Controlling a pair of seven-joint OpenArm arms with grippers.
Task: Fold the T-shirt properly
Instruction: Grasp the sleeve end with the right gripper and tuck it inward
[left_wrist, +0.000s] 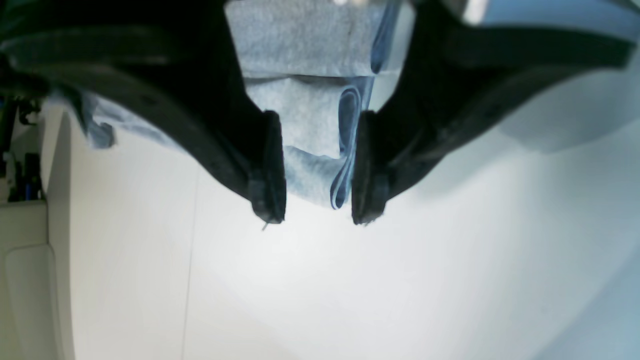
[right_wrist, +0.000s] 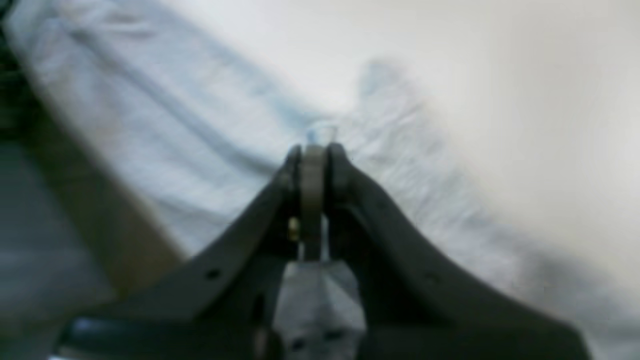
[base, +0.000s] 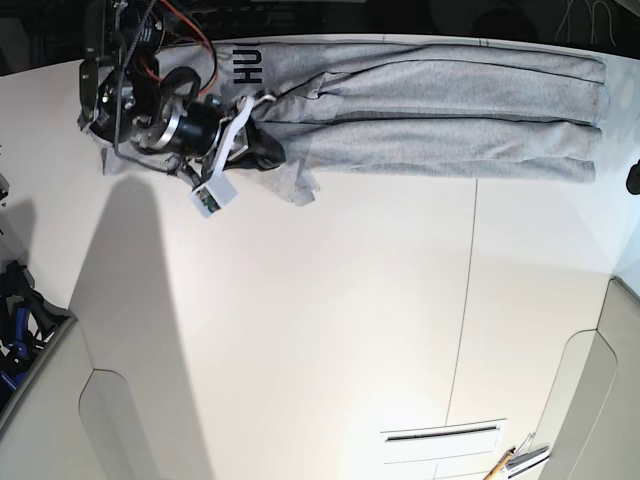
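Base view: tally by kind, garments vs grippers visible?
T-shirt, grey, folded lengthwise on the white table: 1
Grippers in base view: 1, the right gripper, shut on the T-shirt
Total: 2
The left gripper shows only in its wrist view, open.

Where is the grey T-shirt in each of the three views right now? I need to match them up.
Left wrist: the T-shirt fills the top centre, its folded edge hanging between the open jaws.
Right wrist: it runs diagonally from upper left to lower right, pinched at centre by the shut jaws.
Base: a long folded strip along the top edge of the white table.
Shared landmark: the white table.
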